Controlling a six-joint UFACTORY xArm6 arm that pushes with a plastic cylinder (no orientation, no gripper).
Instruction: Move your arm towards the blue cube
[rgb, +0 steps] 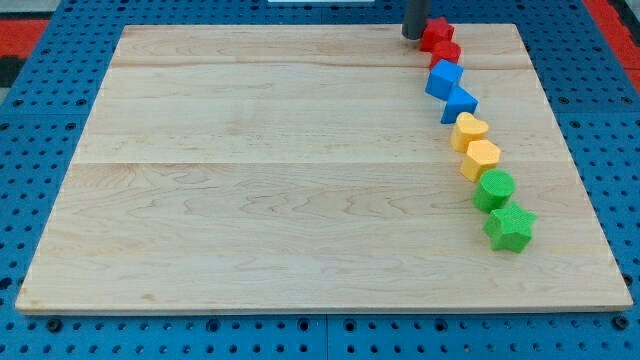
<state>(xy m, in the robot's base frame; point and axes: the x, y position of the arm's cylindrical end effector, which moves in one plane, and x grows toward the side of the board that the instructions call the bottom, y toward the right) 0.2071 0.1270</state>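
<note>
The blue cube (444, 78) lies near the view's top right on the wooden board (250, 180), in a curved row of blocks. My tip (413, 37) is at the view's top, just left of the red star (436, 33) and above and left of the blue cube, a short gap away from it. A red block (446, 53) sits between the red star and the blue cube. A second blue block (460, 103) touches the cube's lower right side.
Below the blue blocks the row continues with two yellow blocks (469, 129) (481, 158), a green cylinder (494, 189) and a green star (510, 227). A blue pegboard (40, 120) surrounds the board.
</note>
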